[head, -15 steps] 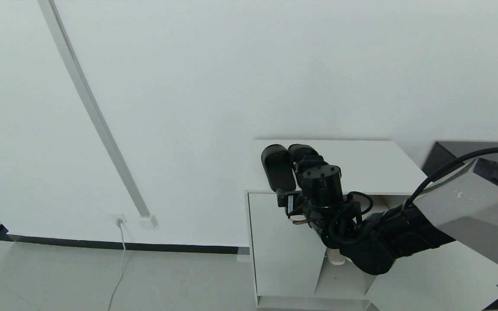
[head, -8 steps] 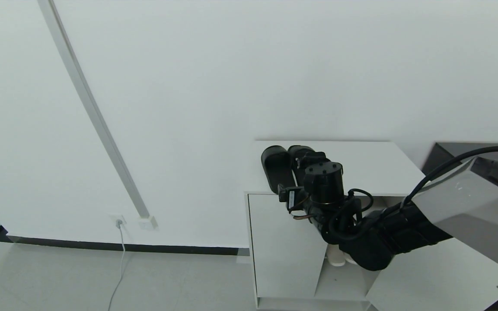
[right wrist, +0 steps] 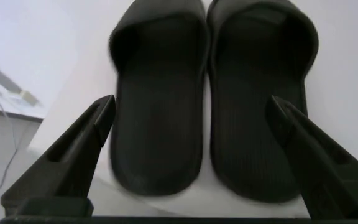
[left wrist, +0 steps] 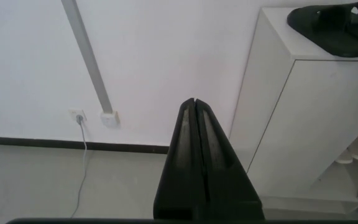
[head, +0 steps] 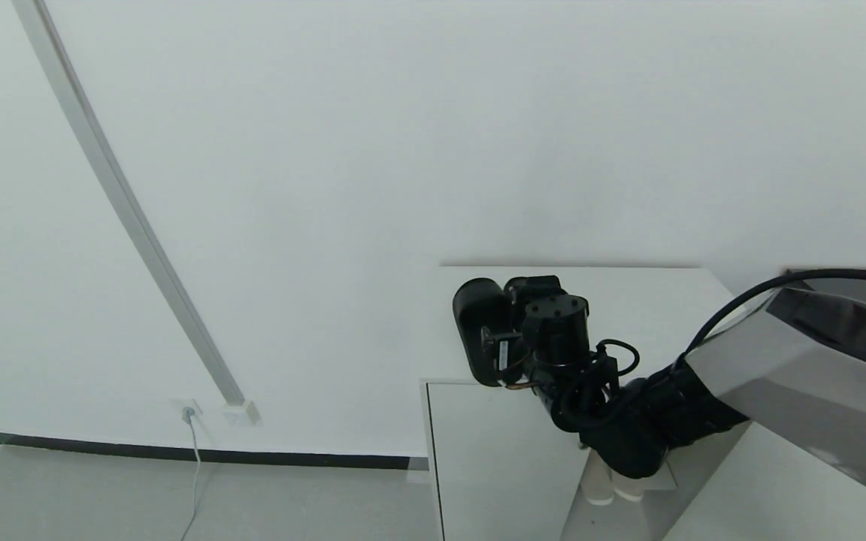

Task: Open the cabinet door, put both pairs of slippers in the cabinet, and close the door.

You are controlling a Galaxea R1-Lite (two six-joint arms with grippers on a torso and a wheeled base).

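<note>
Cabinet (head: 651, 300) stood against the wall, at the right of the head view. One pair of slippers (head: 478, 330) lay side by side on its top at the left front corner, heels at the front edge. Right gripper (right wrist: 191, 102) sat just in front of that pair, one finger out to either side. Left door (head: 493, 458) was closed, and the right door (head: 764, 488) swung open toward the robot. A second pair of slippers (head: 613, 488) stood inside the open compartment. Left gripper (left wrist: 194, 106) was left of the cabinet, at about the height of its top. Wall socket (head: 189, 412) sat low on the wall, well left.
</note>
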